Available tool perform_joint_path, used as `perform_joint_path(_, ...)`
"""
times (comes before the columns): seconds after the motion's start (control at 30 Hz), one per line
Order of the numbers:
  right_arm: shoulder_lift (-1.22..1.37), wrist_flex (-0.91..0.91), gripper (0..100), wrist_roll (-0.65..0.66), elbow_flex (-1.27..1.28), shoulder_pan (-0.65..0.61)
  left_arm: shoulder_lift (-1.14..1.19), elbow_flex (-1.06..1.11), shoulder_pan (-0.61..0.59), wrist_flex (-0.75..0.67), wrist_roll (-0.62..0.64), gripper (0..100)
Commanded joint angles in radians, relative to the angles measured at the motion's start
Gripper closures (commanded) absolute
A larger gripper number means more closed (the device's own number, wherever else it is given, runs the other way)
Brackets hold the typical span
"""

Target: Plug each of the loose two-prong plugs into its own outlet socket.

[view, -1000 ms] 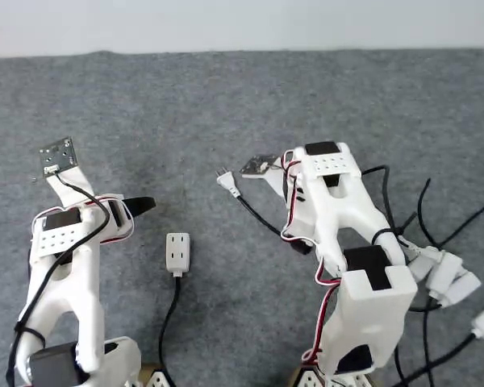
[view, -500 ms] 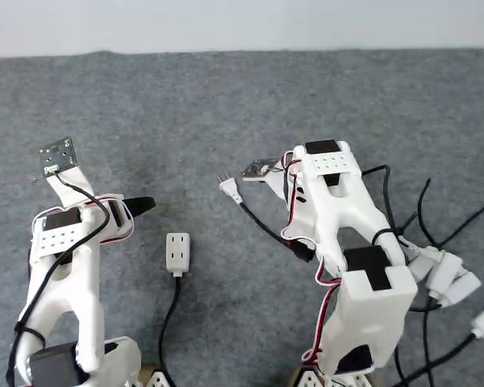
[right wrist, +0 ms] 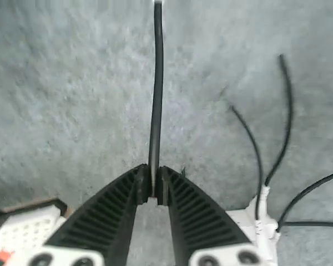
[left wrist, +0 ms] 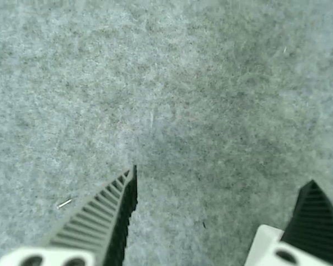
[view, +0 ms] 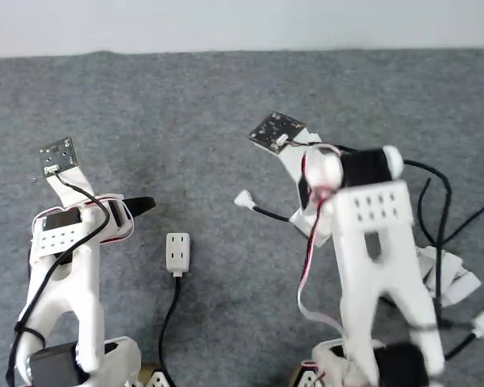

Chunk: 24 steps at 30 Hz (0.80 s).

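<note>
A white two-prong plug (view: 244,199) on a black cord (view: 273,215) hangs left of the right arm. My right gripper (right wrist: 154,188) is shut on that cord (right wrist: 156,94) some way behind the plug, and the cord runs straight out from between the fingers. A white outlet socket (view: 177,251) lies on the grey carpet between the arms, its own black cord trailing toward the near edge. My left gripper (left wrist: 219,199) stands open over bare carpet, left of the socket, its black finger (view: 139,205) pointing toward it.
A tangle of white plugs and sockets (view: 448,278) with black cords (view: 436,210) lies at the right, beside the right arm's base. Some of it also lies near the right gripper (right wrist: 258,219). The carpet beyond both arms is open.
The right arm has risen and swung, carrying the cord; the plug has shifted right and nearer, from beside the wrist to below it. The left arm and the socket have not moved.
</note>
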Motion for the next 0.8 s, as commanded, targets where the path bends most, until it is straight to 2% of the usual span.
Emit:
perform_joint_path(0.0,-0.125,0.042,99.1,-0.083,-0.098,-0.058,-0.003,-0.002,0.002,-0.023,-0.006,58)
perform_joint_path(0.3,0.028,0.042,99.1,-0.163,-0.327,-0.117,-0.003,-0.002,0.003,-0.023,-0.006,58)
perform_joint_path(0.6,0.429,0.038,99.1,-0.180,-0.651,-0.254,-0.003,-0.002,0.017,-0.023,-0.006,58)
perform_joint_path(0.77,0.559,0.042,99.0,-0.163,-0.775,-0.266,-0.003,-0.002,0.017,-0.023,-0.006,58)
